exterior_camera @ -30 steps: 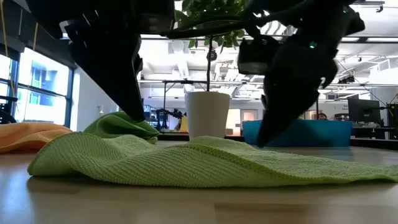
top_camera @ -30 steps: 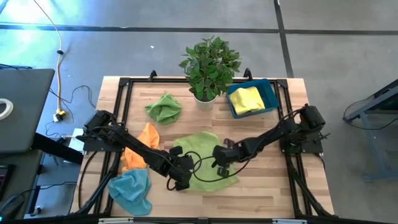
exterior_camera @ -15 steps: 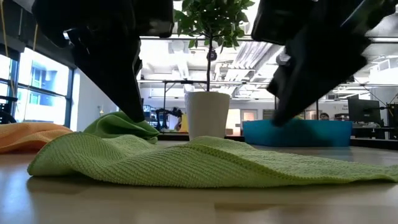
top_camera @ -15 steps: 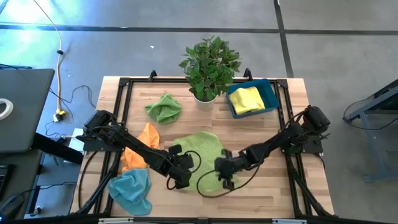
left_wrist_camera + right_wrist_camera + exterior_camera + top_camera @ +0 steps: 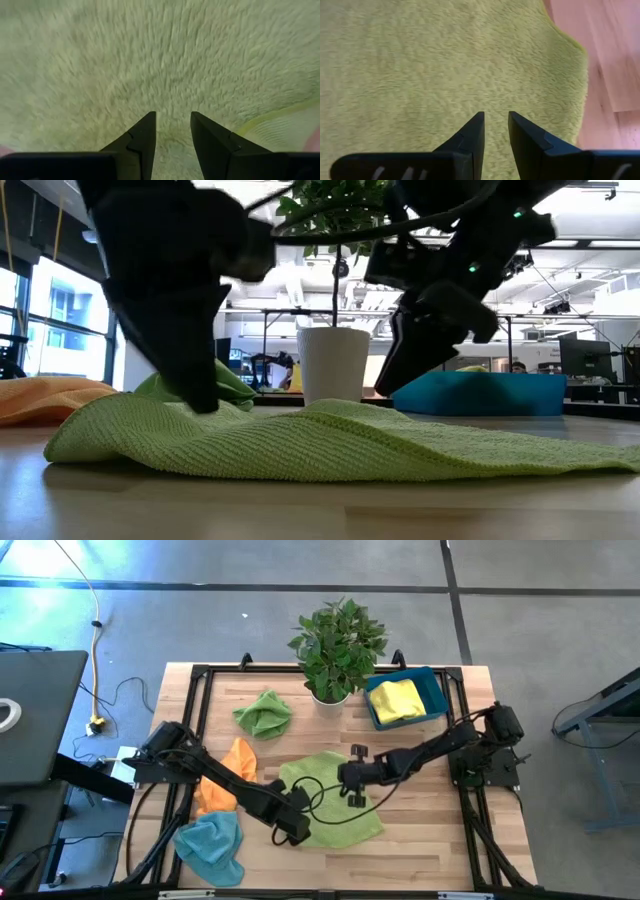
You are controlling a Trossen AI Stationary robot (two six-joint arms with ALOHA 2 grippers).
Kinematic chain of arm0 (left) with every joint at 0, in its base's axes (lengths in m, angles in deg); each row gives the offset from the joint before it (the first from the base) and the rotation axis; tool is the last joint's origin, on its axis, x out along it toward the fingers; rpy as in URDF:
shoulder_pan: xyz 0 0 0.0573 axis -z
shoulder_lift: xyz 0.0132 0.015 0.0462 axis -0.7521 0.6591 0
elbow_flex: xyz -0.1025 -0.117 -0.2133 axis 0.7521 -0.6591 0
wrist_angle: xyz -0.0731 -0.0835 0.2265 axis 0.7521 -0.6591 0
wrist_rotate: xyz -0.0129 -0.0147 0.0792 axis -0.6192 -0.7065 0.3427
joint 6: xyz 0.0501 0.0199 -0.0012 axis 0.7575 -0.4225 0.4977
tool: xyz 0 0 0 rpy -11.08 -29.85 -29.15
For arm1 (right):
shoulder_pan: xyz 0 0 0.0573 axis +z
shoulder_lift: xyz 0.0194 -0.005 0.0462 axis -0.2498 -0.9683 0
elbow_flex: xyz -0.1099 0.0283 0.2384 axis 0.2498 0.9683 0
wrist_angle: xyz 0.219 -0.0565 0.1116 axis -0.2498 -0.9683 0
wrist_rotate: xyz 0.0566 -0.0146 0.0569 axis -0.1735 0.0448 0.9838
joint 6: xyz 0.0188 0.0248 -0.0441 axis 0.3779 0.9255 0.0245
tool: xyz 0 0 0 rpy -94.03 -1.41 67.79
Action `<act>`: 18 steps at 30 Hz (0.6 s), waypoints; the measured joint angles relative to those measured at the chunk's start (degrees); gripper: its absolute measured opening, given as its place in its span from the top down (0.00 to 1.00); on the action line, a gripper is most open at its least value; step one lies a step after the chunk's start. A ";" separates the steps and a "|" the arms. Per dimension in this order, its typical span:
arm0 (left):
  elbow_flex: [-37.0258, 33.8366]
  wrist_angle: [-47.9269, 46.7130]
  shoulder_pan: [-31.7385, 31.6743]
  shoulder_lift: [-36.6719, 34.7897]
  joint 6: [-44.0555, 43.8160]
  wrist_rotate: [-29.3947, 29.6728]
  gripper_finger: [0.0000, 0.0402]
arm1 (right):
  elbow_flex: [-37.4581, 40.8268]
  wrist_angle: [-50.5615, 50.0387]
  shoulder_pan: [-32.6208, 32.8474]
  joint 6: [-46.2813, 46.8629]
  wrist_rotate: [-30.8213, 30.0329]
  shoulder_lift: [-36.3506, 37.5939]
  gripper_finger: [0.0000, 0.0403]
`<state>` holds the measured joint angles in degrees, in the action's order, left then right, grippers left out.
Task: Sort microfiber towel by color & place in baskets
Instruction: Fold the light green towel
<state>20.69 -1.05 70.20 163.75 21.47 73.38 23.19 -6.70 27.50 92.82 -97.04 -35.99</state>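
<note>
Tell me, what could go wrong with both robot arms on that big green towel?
Both the left gripper and right gripper have open jaws over one light green towel; grabbing together might stretch or bunch it. A loose black cable lies across it and could snag. The blue basket already holds a yellow towel, so green there would mix colors.

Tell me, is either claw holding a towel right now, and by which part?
Neither. Both the left claw and the right claw hover with fingers apart over the middle of the light green towel, with nothing between the fingers.
</note>
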 joint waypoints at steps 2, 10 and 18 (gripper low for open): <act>0.00 -0.21 0.12 0.97 -2.01 -1.59 0.73 | 0.00 -0.05 -1.26 -0.40 0.83 0.00 0.81; 0.13 -0.90 -0.30 2.26 -1.34 -1.28 0.73 | 0.00 -4.58 -3.01 -0.49 1.83 0.00 0.81; 0.11 -1.33 -4.14 2.36 12.67 -0.11 0.73 | 2.35 -8.37 -1.84 6.25 5.00 0.00 0.81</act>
<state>20.80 -2.38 66.07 166.12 34.15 73.27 25.54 -15.07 25.66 99.06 -92.04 -35.99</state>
